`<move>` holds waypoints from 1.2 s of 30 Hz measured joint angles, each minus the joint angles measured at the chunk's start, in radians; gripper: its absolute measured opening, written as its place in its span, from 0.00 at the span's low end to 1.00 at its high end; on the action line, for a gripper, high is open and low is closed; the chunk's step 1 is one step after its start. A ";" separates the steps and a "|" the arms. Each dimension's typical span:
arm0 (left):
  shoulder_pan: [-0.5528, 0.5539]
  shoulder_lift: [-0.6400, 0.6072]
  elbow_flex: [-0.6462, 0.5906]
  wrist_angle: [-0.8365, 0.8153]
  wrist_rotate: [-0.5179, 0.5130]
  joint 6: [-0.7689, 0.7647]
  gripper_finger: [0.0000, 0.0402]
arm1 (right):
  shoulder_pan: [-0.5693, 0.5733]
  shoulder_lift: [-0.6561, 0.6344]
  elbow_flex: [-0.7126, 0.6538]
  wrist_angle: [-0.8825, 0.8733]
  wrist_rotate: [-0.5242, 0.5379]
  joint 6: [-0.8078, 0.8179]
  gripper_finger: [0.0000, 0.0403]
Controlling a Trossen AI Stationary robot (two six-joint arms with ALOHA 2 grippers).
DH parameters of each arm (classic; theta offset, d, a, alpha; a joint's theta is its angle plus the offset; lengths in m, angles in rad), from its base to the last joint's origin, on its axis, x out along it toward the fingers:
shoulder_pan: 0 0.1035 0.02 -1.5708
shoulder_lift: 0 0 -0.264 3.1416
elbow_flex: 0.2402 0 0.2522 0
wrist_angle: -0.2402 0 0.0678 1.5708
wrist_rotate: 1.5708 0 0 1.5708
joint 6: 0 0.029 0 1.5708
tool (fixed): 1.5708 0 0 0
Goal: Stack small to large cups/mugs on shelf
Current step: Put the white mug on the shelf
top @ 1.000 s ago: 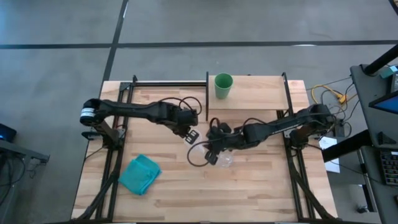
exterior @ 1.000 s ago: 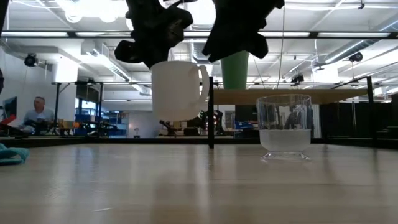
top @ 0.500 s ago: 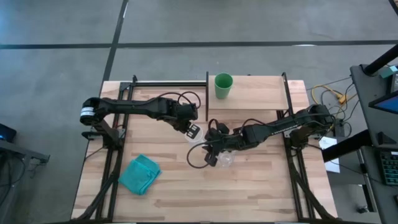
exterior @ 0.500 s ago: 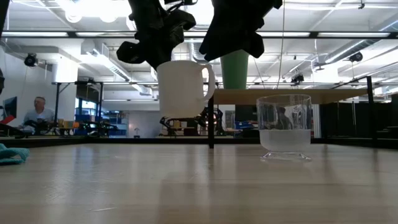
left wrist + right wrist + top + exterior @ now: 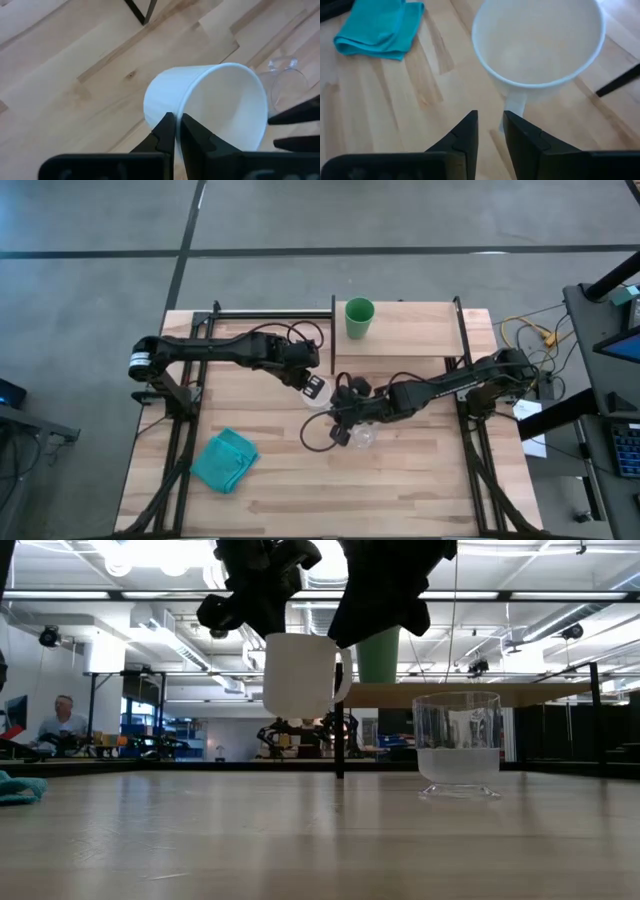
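Note:
The white mug (image 5: 300,675) hangs in the air over the table's middle, held by my left gripper (image 5: 175,132), which is shut on it. My right gripper (image 5: 489,125) is narrowly open just beside it, fingertips pointing at the mug's handle (image 5: 514,107). The small clear cup (image 5: 457,745) stands upright on its base on the table, under the right arm (image 5: 362,436). The green tumbler (image 5: 359,317) stands upright on the shelf (image 5: 420,330), near its left end. My left gripper pinches the mug's wall at the rim (image 5: 186,117), one finger inside the mug and one outside. It comes from above, slanting down. The mug is lifted clear of the table and nearly upright, with its handle toward my right gripper. My right gripper: whether its fingertips touch the handle, I cannot tell.
A teal folded cloth (image 5: 225,460) lies near the table's near left corner. The shelf's black frame post (image 5: 338,720) stands just behind the mug. A person sits far off in the room (image 5: 62,725). Bare tabletop lies along the near edge.
My left gripper has carried the mug a little toward the table's right and far side, closer to my right gripper and the shelf, and slightly higher. The mug has stayed clear of the table.

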 joint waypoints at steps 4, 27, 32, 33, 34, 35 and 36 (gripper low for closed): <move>0.001 0.000 0.000 -0.014 0.004 0.012 0.00 | 0.004 -0.022 0.007 -0.032 0.003 0.000 0.20; 0.002 -0.001 0.050 -0.042 0.003 0.024 0.00 | 0.004 -0.053 0.019 -0.045 -0.076 -0.060 0.16; 0.002 -0.001 0.047 -0.043 0.003 0.042 0.00 | 0.004 -0.067 0.027 -0.046 -0.095 -0.064 0.16; 0.002 -0.001 0.047 -0.043 0.004 0.042 0.00 | 0.004 -0.073 0.035 -0.045 -0.098 -0.065 0.16; 0.002 -0.001 0.047 -0.043 0.004 0.043 0.00 | 0.004 -0.078 0.043 -0.043 -0.099 -0.065 0.16; 0.002 -0.001 0.047 -0.043 0.004 0.047 0.00 | 0.004 -0.083 0.053 -0.044 -0.099 -0.068 0.16; 0.002 -0.001 0.047 -0.043 0.004 0.050 0.00 | 0.004 -0.087 0.064 -0.043 -0.098 -0.075 0.16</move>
